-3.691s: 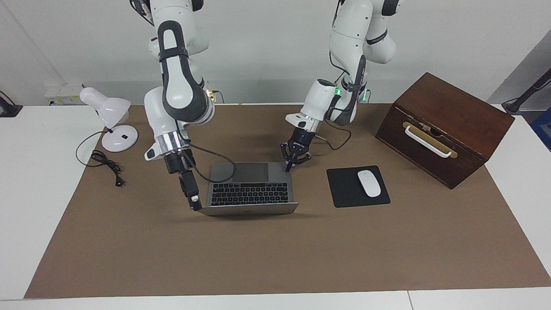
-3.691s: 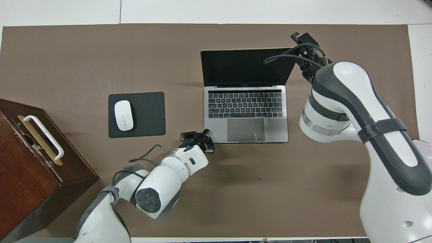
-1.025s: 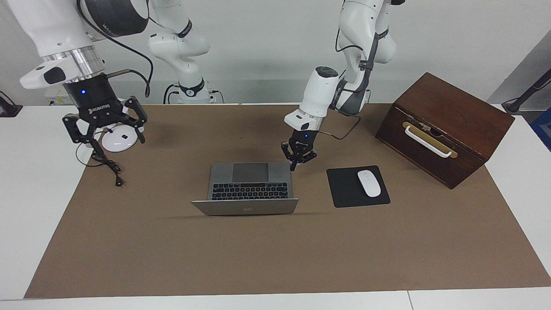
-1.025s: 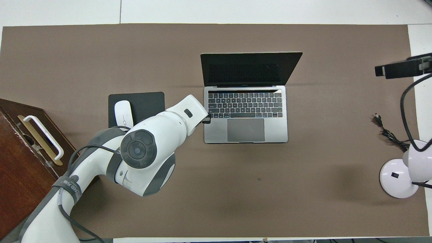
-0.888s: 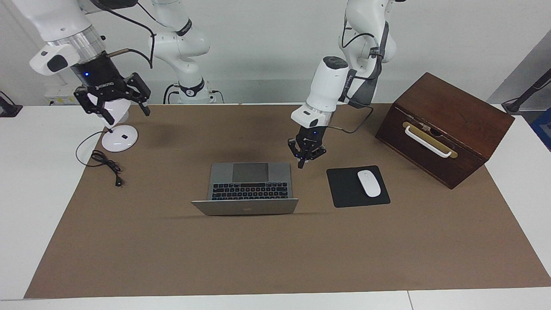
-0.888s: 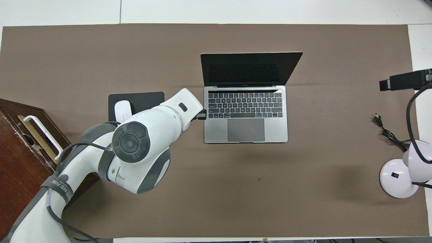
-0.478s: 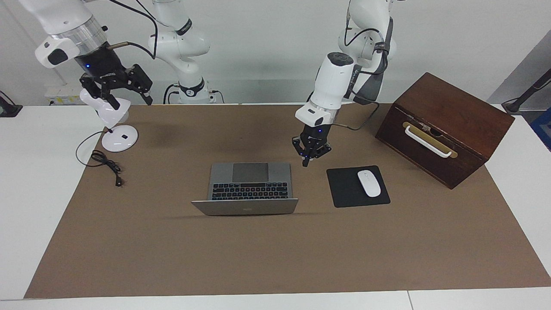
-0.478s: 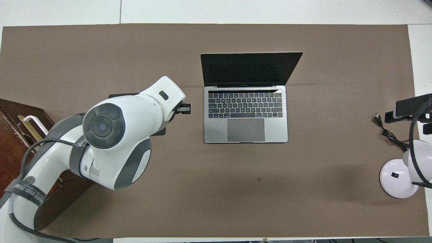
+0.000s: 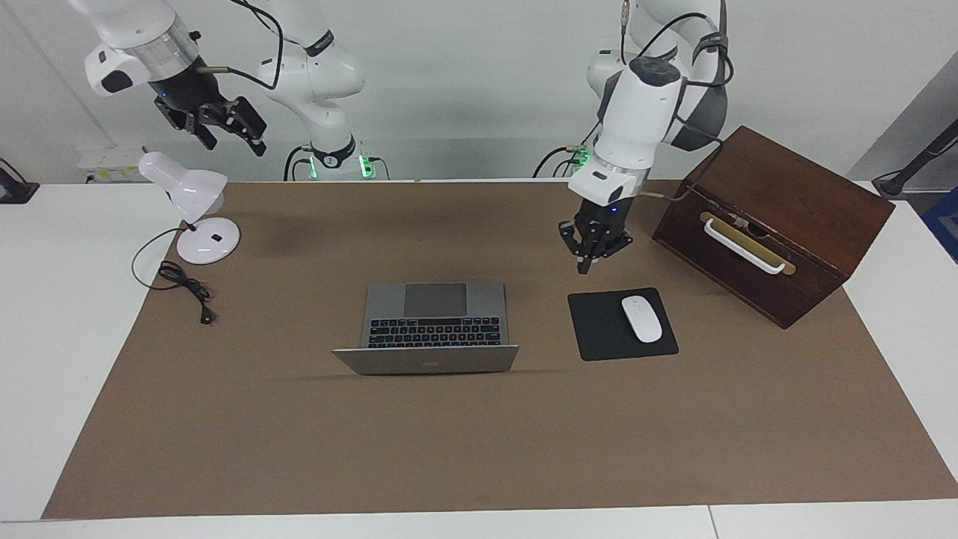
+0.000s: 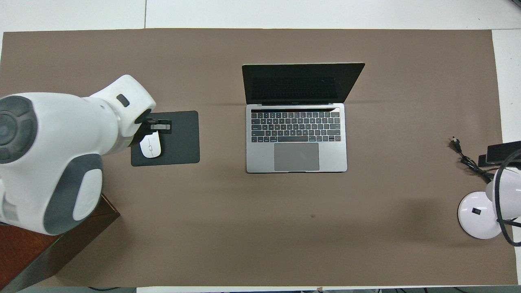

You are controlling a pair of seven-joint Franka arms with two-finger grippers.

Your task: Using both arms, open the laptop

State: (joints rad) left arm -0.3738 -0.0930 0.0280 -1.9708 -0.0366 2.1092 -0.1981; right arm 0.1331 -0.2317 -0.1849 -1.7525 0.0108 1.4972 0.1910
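Observation:
The silver-grey laptop (image 9: 432, 329) stands open in the middle of the brown mat, lid tilted back away from the robots, dark screen and black keys showing in the overhead view (image 10: 297, 138). My left gripper (image 9: 589, 262) is shut and empty, raised in the air over the mouse pad's edge, apart from the laptop; it also shows in the overhead view (image 10: 163, 125). My right gripper (image 9: 230, 138) is open and empty, high in the air over the white lamp, well clear of the laptop. Only a dark part of it shows at the overhead view's edge (image 10: 502, 152).
A black mouse pad (image 9: 599, 326) with a white mouse (image 9: 641, 318) lies beside the laptop toward the left arm's end. A brown wooden box (image 9: 778, 217) with a white handle stands at that end. A white desk lamp (image 9: 187, 195) and its black cable (image 9: 183, 284) are at the right arm's end.
Both grippers have let go of the laptop and drawn away. The left gripper rose and moved from the laptop's corner to over the mouse pad. The right gripper rose over the lamp.

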